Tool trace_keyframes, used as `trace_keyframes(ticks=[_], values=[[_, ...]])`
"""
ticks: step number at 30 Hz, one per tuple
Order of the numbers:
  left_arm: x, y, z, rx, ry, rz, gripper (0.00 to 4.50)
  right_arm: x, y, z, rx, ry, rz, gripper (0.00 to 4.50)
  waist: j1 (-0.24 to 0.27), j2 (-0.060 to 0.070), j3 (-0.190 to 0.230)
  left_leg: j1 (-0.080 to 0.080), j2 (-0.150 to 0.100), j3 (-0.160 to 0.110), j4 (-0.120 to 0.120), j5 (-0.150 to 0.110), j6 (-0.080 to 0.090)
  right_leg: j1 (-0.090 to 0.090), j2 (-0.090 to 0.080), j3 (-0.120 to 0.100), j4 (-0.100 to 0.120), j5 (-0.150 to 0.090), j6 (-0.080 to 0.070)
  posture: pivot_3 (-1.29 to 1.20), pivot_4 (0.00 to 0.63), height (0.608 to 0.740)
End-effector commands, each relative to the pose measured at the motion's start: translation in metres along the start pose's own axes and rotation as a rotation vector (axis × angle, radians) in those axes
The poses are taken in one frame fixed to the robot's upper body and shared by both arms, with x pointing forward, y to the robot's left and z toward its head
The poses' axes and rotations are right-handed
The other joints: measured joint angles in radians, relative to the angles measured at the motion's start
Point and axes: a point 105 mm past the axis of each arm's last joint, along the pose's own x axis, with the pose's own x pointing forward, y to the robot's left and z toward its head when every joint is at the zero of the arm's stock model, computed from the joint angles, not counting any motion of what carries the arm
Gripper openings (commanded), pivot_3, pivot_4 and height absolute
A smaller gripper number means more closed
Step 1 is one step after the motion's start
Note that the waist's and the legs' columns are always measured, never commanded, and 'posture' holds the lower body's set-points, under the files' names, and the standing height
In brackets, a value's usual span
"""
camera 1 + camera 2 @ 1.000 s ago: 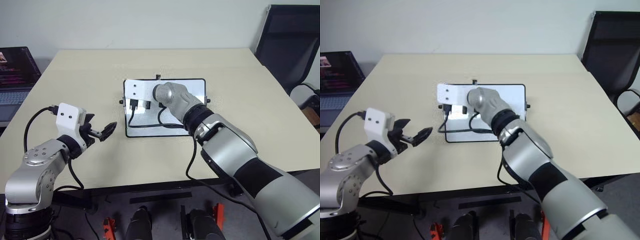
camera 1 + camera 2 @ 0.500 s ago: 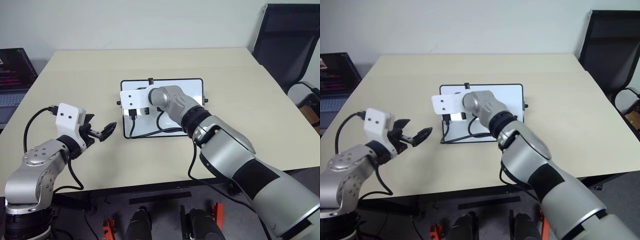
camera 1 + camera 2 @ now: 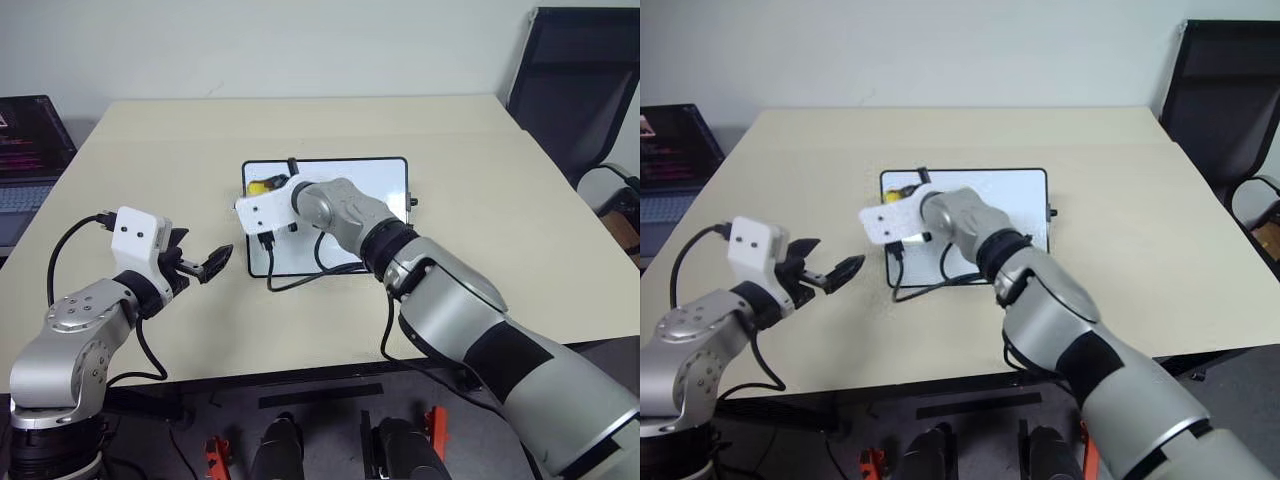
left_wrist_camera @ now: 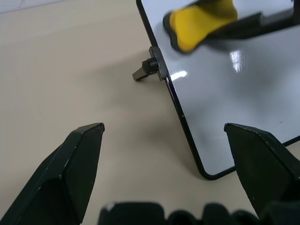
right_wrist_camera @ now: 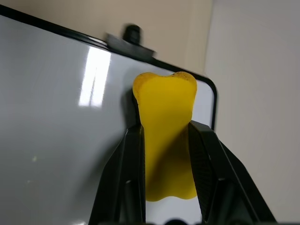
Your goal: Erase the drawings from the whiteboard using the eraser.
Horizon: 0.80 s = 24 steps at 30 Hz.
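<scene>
Yellow eraser (image 5: 165, 126) pinched in right tool (image 5: 165, 140) on whiteboard (image 4: 243, 93) (no legible writing), left tool (image 4: 164, 140) open, empty

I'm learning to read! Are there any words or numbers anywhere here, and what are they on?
No text here can be read.
Whiteboard: the bare parts look blank, no words or numbers to make out.
Yellow eraser: no label or brand showing.
Laptop screen at the table's side: some reddish lines, too small and blurred to read.
</scene>
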Motion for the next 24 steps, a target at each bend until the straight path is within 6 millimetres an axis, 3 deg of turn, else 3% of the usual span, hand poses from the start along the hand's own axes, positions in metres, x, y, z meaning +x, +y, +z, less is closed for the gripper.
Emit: trace_keyframes(ticks=[1, 4, 8, 11, 14, 16, 19, 24], values=[[-0.005, 0.001, 0.015, 0.037, -0.057, 0.014, 4.5, -0.001, -0.001, -0.012, 0.026, 0.042, -0.032, 0.96, 0.003, 0.0, 0.0, 0.0, 0.0, 0.0, 0.0, 0.0, 0.0, 0.0, 0.0, 0.0, 0.0, 0.0, 0.001, 0.0, 0.15, 0.74], [-0.005, 0.001, 0.015, 0.036, -0.057, 0.01, 4.5, -0.004, -0.014, -0.017, 0.057, 0.051, -0.1, 0.96, 0.007, 0.0, 0.0, 0.0, 0.0, 0.0, 0.001, 0.001, 0.0, 0.0, 0.0, 0.0, -0.001, -0.001, 0.0, 0.0, 0.15, 0.74], [-0.004, 0.002, 0.016, 0.033, -0.059, 0.006, 4.5, -0.004, -0.004, -0.022, 0.173, 0.038, -0.051, 0.96, 0.007, 0.0, 0.0, 0.0, 0.0, 0.0, 0.001, 0.002, 0.001, 0.0, 0.0, 0.0, -0.001, -0.001, -0.001, 0.0, 0.15, 0.74], [-0.004, -0.001, 0.019, 0.024, -0.082, -0.023, 4.5, -0.008, -0.009, -0.014, 0.425, -0.076, -0.03, 0.96, 0.007, -0.001, 0.0, 0.0, 0.0, -0.001, 0.001, 0.002, 0.002, 0.001, 0.0, 0.0, -0.001, 0.003, -0.001, 0.0, 0.15, 0.74], [-0.004, -0.018, 0.029, 0.047, -0.129, -0.133, 4.5, -0.02, -0.018, -0.013, 0.652, -0.212, 0.0, 0.96, 0.009, -0.001, 0.0, -0.001, 0.0, 0.0, 0.0, 0.002, 0.002, 0.001, 0.0, 0.0, -0.001, 0.003, 0.0, 0.0, 0.15, 0.74], [-0.006, -0.03, 0.035, 0.067, -0.156, -0.21, 4.5, -0.034, -0.02, -0.02, 0.722, -0.261, 0.006, 0.96, 0.014, 0.0, 0.0, -0.002, 0.0, 0.0, 0.0, 0.002, 0.002, 0.001, 0.0, -0.001, -0.002, 0.003, 0.001, 0.0, 0.15, 0.74], [-0.005, -0.045, 0.042, 0.093, -0.176, -0.313, 4.5, -0.069, -0.007, -0.035, 0.815, -0.269, 0.026, 0.96, 0.027, -0.001, 0.0, -0.003, 0.0, -0.001, 0.0, 0.002, 0.001, 0.0, 0.0, -0.001, -0.003, 0.003, 0.001, 0.0, 0.15, 0.74], [0.0, -0.079, 0.051, 0.125, -0.19, -0.526, 4.5, -0.145, 0.065, -0.069, 1.031, -0.082, 0.071, 0.96, 0.038, -0.001, 0.0, -0.004, -0.001, -0.001, 0.0, 0.001, 0.0, 0.0, 0.0, -0.001, -0.002, 0.001, 0.002, 0.0, 0.15, 0.74]])
